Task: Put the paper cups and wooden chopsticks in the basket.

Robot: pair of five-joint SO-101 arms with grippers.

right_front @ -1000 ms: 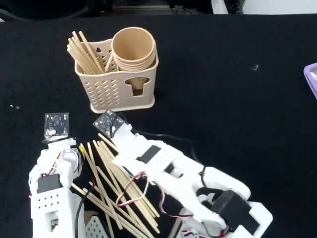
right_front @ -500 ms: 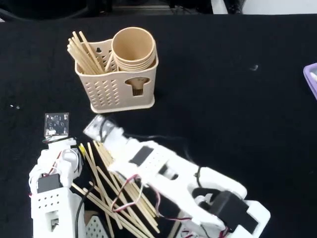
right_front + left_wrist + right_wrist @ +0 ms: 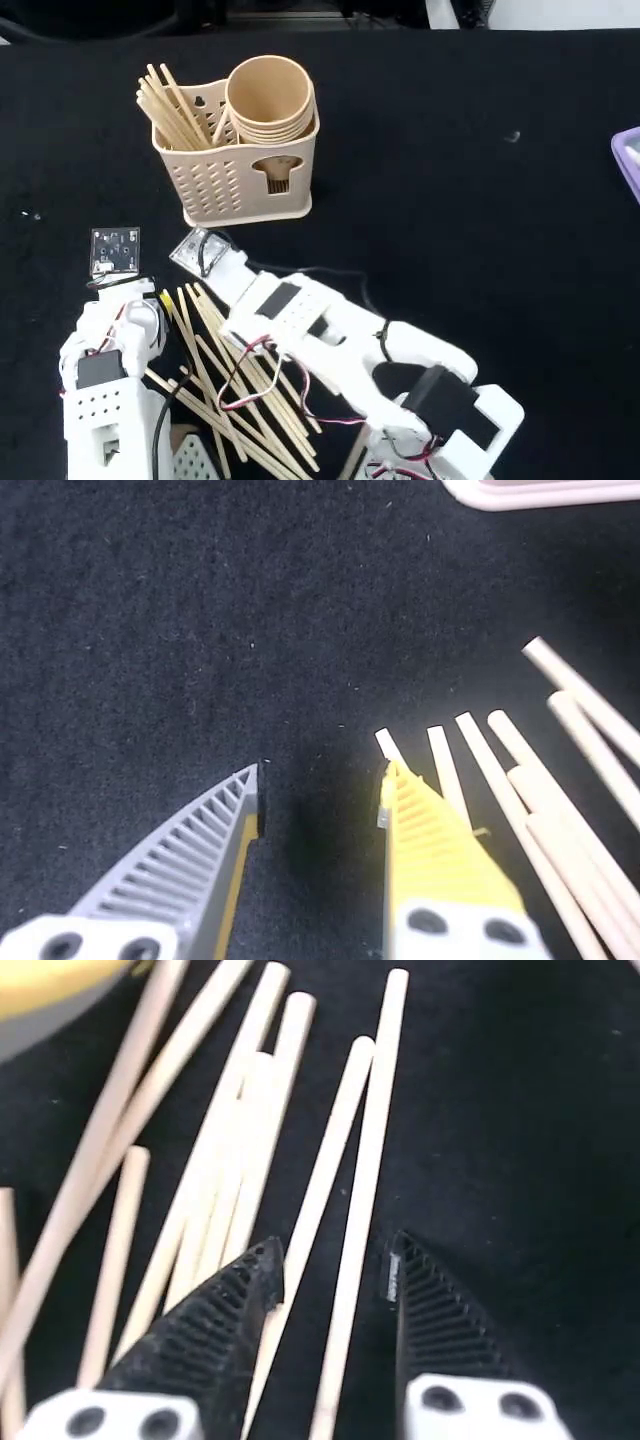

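Note:
A beige slotted basket stands at the back left, with stacked paper cups in one half and several wooden chopsticks in the other. More loose chopsticks lie fanned on the black table between the two arms. My right gripper is open low over this pile, its black fingers on either side of two chopsticks. My left gripper is open over bare cloth, with chopstick ends lying beside its yellow finger.
The basket's base is just beyond the left gripper. The left gripper's yellow finger is close to the right gripper. A purple object sits at the table's right edge. A small square camera board is mounted on the left arm.
The right arm's wrist has swung left and lower toward the ends of the loose chopsticks. The left arm, basket and cups have not moved.

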